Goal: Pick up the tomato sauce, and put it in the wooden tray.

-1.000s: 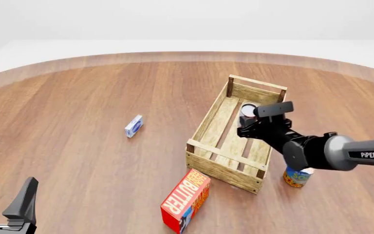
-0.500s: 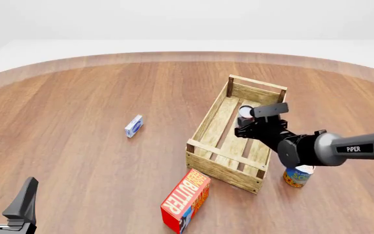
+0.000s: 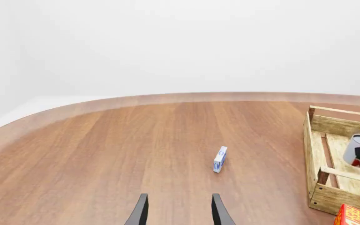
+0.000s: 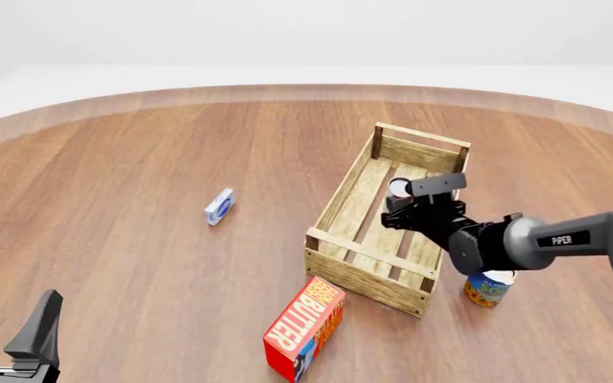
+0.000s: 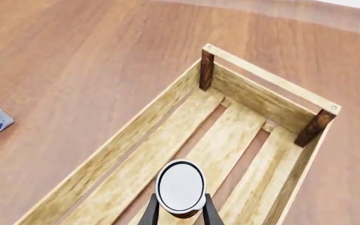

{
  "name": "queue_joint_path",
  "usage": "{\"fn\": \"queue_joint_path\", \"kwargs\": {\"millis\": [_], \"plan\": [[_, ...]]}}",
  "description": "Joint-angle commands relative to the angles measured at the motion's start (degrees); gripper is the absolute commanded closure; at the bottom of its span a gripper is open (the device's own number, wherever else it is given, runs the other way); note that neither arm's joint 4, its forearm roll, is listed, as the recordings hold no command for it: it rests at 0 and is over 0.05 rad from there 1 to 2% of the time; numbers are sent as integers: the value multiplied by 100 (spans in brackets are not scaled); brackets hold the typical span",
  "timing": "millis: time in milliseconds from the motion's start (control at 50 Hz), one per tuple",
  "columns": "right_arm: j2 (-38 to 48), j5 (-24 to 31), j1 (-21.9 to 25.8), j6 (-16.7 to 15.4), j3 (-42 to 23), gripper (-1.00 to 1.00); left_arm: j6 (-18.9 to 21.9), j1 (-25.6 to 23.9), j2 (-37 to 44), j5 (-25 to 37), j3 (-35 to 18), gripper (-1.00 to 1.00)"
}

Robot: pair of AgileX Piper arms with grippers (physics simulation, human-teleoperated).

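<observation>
The tomato sauce [image 4: 399,188], a small can with a white-grey top, is held in my right gripper [image 4: 398,199] inside the wooden tray [image 4: 341,195], low over its slats near the far half. In the right wrist view the can's top [image 5: 181,186] shows between the fingers of the right gripper [image 5: 178,207], above the tray's slatted floor [image 5: 233,136]. The left wrist view shows the can [image 3: 359,149] over the tray [image 3: 339,124]. My left gripper [image 4: 6,315] is open and empty at the near left corner; it also shows in the left wrist view [image 3: 178,197].
A red-orange butter box [image 4: 304,327] lies in front of the tray's near end. A blue-and-yellow can [image 4: 488,289] stands right of the tray, under my right arm. A small blue-and-white box [image 4: 219,206] lies left of the tray.
My right gripper has moved slightly left and down into the tray with the can still in it. The left arm has not moved.
</observation>
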Motion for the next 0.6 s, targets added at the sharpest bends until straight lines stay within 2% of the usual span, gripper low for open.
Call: {"fn": "queue_joint_path", "kwargs": {"millis": [20, 140, 160, 600], "plan": [[101, -71, -11, 100, -41, 100, 0, 0, 0, 0, 0, -100], [60, -98, -60, 55, -13, 100, 0, 0, 0, 0, 0, -100], [43, -102, -48, 71, -1, -100, 0, 0, 0, 0, 0, -100], [-225, 0, -89, 37, 111, -100, 0, 0, 0, 0, 0, -100]]}}
